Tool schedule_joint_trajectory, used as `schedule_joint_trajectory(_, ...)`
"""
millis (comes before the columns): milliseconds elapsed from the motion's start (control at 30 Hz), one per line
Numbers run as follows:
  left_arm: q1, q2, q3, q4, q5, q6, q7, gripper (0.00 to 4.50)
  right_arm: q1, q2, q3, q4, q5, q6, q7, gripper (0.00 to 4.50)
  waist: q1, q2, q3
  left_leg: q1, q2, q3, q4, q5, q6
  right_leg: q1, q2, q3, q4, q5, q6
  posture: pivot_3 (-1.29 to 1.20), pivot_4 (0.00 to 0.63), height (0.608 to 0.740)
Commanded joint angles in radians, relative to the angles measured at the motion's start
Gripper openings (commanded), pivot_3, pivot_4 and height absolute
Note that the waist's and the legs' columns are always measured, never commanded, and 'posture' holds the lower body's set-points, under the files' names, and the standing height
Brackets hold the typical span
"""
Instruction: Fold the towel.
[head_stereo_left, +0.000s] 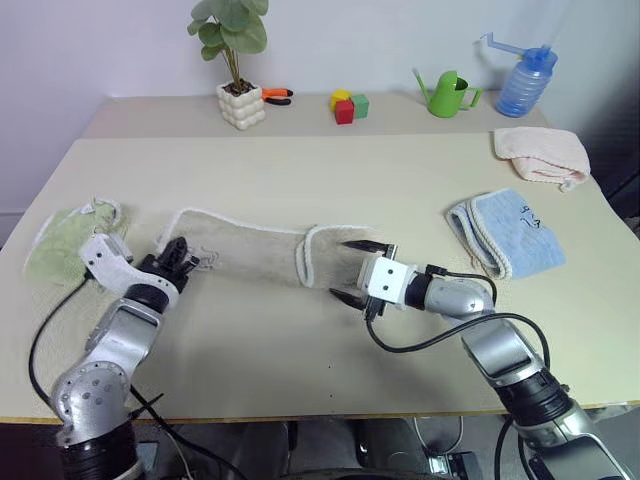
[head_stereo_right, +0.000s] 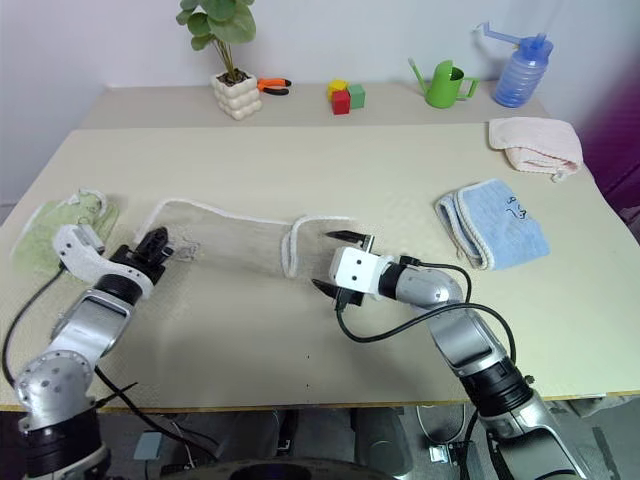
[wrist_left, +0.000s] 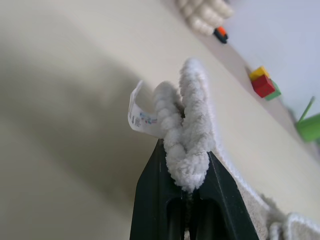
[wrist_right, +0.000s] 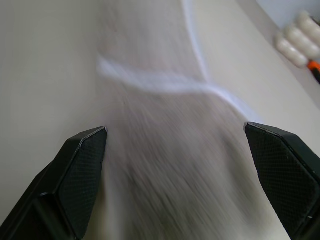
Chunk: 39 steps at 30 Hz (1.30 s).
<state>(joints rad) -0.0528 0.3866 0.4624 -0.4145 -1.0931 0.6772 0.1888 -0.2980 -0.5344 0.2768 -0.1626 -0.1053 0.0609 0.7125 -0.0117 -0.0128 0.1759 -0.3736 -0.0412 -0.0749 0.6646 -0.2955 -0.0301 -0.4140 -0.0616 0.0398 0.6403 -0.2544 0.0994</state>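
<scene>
The towel (head_stereo_left: 250, 248), beige with white corded edging, lies stretched across the middle of the table, its right end folded back on itself. My left gripper (head_stereo_left: 178, 257) is shut on the towel's left end; in the left wrist view the white corded edge (wrist_left: 186, 135) and a small label (wrist_left: 140, 116) are pinched between the black fingers (wrist_left: 152, 190). My right gripper (head_stereo_left: 355, 270) stands open at the towel's folded right end, one finger to each side of the cloth (wrist_right: 175, 165), which lies between the wide-apart fingers (wrist_right: 82, 170).
A pale green cloth (head_stereo_left: 62, 240) lies at the left edge. A folded light blue towel (head_stereo_left: 505, 230) and a pink cloth (head_stereo_left: 540, 155) sit at the right. Along the back stand a potted plant (head_stereo_left: 238, 60), colour blocks (head_stereo_left: 349, 105), a green watering can (head_stereo_left: 450, 93) and a blue bottle (head_stereo_left: 524, 80).
</scene>
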Motion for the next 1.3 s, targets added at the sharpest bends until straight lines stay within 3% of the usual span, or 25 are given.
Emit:
schedule_joint_trajectory(33,-0.009,0.078,-0.010,-0.040,0.080,-0.035,-0.116,0.04,-0.021,-0.004,-0.047,0.003,0.022,0.002,-0.004,4.50,0.000,0.000,0.000,0.000,0.000,0.000,0.000,0.000,0.000,0.000,0.000,0.000,-0.001,0.000,0.000,0.00,0.150,0.727)
schedule_joint_trajectory(233,-0.080,0.150,-0.170,-0.138,0.152,-0.018,-0.265,0.04,-0.016,0.000,-0.054,0.038,-0.008,0.017,-0.028,4.50,0.003,0.000,0.000,-0.001,0.000,-0.002,-0.001,0.000,0.001,0.004,-0.001,-0.002,-0.008,0.000,0.000,0.00,0.150,0.727)
schedule_joint_trajectory(400,-0.186,0.154,-0.451,-0.220,0.277,0.017,-0.363,0.04,0.013,-0.001,-0.049,0.051,-0.023,0.009,-0.051,4.50,0.001,0.000,0.000,-0.001,0.000,-0.002,-0.001,-0.001,0.001,0.005,-0.001,-0.002,-0.009,0.002,0.002,0.00,0.150,0.727)
schedule_joint_trajectory(600,-0.256,0.149,-0.676,-0.201,0.473,0.018,-0.423,0.04,0.016,0.002,-0.070,0.042,-0.032,0.041,-0.087,4.50,-0.004,0.001,0.001,0.000,0.001,-0.002,-0.002,-0.001,0.001,0.004,0.000,-0.002,-0.009,0.002,0.002,0.00,0.150,0.727)
schedule_joint_trajectory(867,-0.261,0.063,-0.713,-0.140,0.530,0.029,-0.486,0.04,0.056,-0.018,-0.097,0.013,-0.028,0.055,-0.092,4.50,0.001,0.001,0.001,-0.001,0.000,-0.002,-0.002,-0.001,0.002,0.005,-0.001,-0.002,-0.010,0.002,0.002,0.00,0.150,0.727)
schedule_joint_trajectory(1100,-0.330,-0.017,-0.740,-0.087,0.553,0.060,-0.528,0.04,0.146,-0.055,-0.164,-0.148,0.152,0.143,0.041,4.50,0.003,0.001,0.001,-0.001,0.000,-0.003,-0.002,-0.001,0.002,0.005,-0.001,-0.003,-0.010,0.002,0.003,0.00,0.150,0.727)
schedule_joint_trajectory(1300,-0.353,-0.075,-0.739,-0.035,0.527,0.134,-0.580,0.04,0.165,-0.092,-0.188,-0.161,0.171,0.152,0.060,4.50,0.000,0.001,0.001,-0.001,0.000,-0.003,-0.001,-0.001,0.003,0.005,-0.001,-0.003,-0.009,0.002,0.003,0.00,0.150,0.727)
